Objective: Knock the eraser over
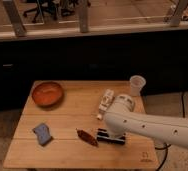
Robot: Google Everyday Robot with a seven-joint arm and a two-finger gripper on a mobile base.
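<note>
An office: rolling chairs (42, 7) behind a railing (87, 27); tool (112, 134) over wooden table (77, 150).

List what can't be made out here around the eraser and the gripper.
- Gripper: buried under the white arm's end in the camera view; finger state unreadable.
- Eraser: arm covers its top; only the lower edge and left end show, so standing or toppled is unclear.
- White bottle: arm overlaps its right side; label too blurred.

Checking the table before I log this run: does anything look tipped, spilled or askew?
Only the white bottle stands out: it lies on its side near the cup, nothing spilled. The bowl sits upright. The gripper hangs above the eraser, which lies flat, partly hidden by the arm.
</note>
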